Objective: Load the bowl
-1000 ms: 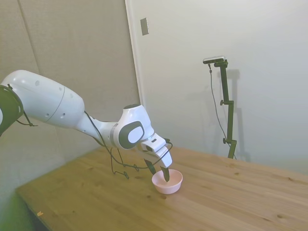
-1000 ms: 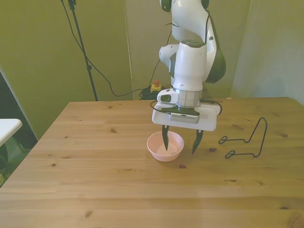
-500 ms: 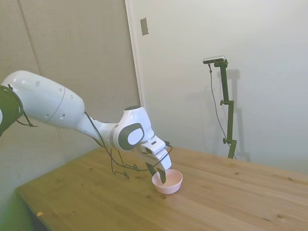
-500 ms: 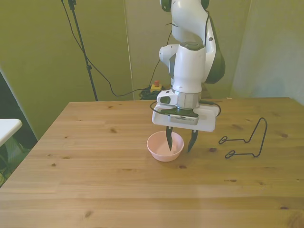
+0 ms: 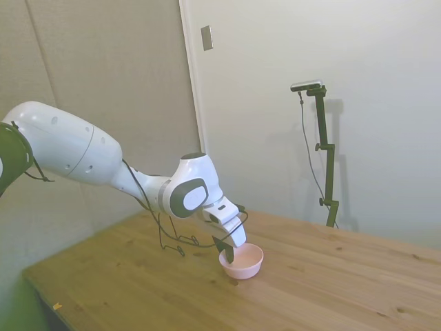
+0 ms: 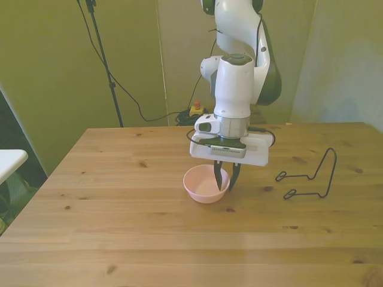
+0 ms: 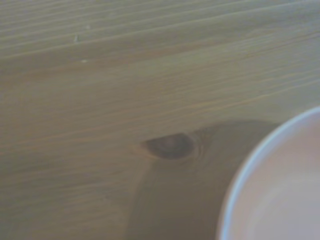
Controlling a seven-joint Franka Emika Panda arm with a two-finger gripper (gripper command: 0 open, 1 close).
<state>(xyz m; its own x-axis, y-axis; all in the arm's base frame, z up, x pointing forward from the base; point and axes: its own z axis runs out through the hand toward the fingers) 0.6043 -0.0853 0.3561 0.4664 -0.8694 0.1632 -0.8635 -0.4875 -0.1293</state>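
The pale pink bowl [image 6: 202,186] stands on the wooden table [image 6: 119,227] near its middle. My gripper [image 6: 225,179] points down over the bowl's rim on the front view's right, one dark finger inside the bowl and the other just outside, shut on the rim. From the side view the bowl [image 5: 245,263] rests on the table under the gripper [image 5: 229,252]. Up close, the wrist view holds a blurred piece of the bowl's rim [image 7: 240,185] beside a dark knot [image 7: 170,145] in the wood.
A black wire rack [image 6: 310,177] stands on the table at the front view's right, a hand's width from the bowl. Cables [image 5: 172,241] hang from the arm behind the gripper. A white surface's corner [image 6: 9,160] pokes in at the front view's left edge.
The fingers have drawn together from wide open onto the bowl's rim. The bowl has slid slightly toward the front view's left.
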